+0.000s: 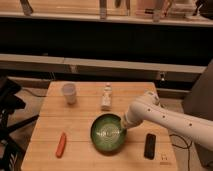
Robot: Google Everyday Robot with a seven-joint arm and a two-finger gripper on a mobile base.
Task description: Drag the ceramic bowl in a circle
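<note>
The ceramic bowl [107,133], wide, dark green with pale rings inside, sits on the wooden table [85,155] near its front middle. My white arm reaches in from the right. The gripper [123,127] is down at the bowl's right rim, touching or just inside it. Its tip is hidden against the rim.
A small white cup [69,93] stands at the back left. A small white bottle [106,97] stands behind the bowl. An orange carrot-like item [61,144] lies at the front left. A black flat device [149,146] lies front right. A dark chair [7,110] is left of the table.
</note>
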